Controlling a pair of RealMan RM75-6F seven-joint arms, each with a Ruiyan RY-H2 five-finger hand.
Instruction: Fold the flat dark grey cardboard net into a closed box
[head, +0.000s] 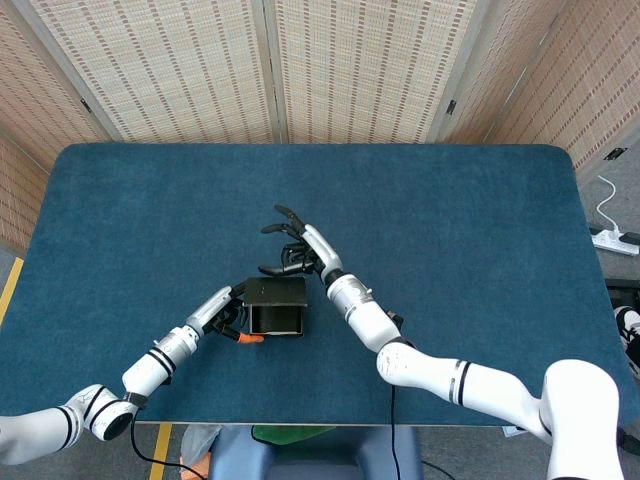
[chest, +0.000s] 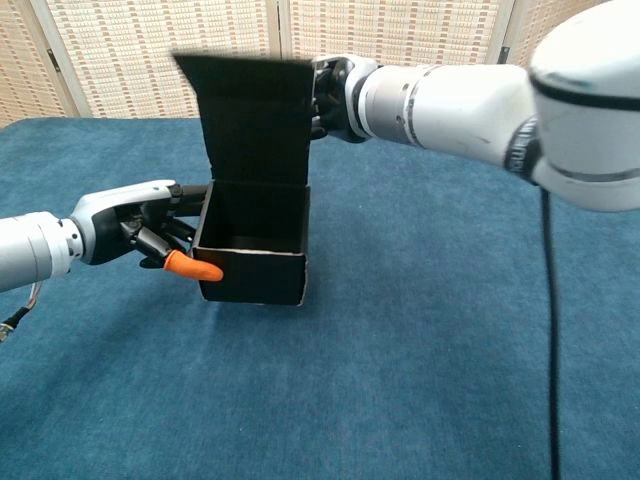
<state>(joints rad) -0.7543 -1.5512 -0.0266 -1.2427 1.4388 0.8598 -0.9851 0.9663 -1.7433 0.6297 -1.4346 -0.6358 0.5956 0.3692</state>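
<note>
The left hand (chest: 140, 228) has its fingers clamped on the box (chest: 255, 255), an orange fingertip (chest: 190, 267) pressing the front wall. The right hand (head: 298, 245) has fingers spread, touching the raised lid (chest: 255, 120) from behind. The box is held just above the blue table (chest: 420, 380).

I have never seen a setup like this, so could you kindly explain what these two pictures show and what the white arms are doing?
These are two robot arms ending in hands, working at a table with a blue cloth. One picture looks down from the robot's head, the other looks forward from its chest. Held just above the cloth is a dark cardboard box, open at the top, with its lid flap raised upright. The left hand holds the box's left side, one orange-tipped finger against the front wall. The right hand is up by the flap, seemingly guiding it; its fingers are partly hidden, so actual grip is unclear.
</note>
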